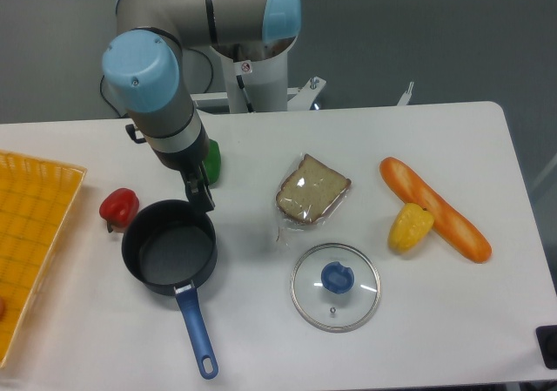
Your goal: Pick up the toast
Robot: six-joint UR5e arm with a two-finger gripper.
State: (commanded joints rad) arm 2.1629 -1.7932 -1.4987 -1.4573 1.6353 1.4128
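Beige-brown and wrapped in clear plastic, the toast (pixel 312 190) lies flat on the white table (pixel 435 321) a little right of the frame's centre, its darker crust running along the upper and right edges and loose plastic trailing off its lower left corner. Nothing touches it. Just below it, slightly to the right, sits a round glass lid (pixel 335 286) with a blue knob. To the right of the toast a long orange baguette (pixel 433 208) lies diagonally, with a yellow pepper (pixel 411 226) touching its lower left side. To the left of the toast stands a dark saucepan (pixel 169 247) with a blue handle pointing toward the bottom of the frame. The gripper (pixel 200 191) hangs over the pan's upper right rim, well apart from the toast; its dark fingers overlap from this angle, so whether they are parted or closed cannot be told, and nothing is seen held in them. A green object (pixel 212 160) peeks out behind the arm's wrist. A red pepper (pixel 118 207) sits left of the pan, and a yellow basket (pixel 35 234) fills the left edge of the frame.
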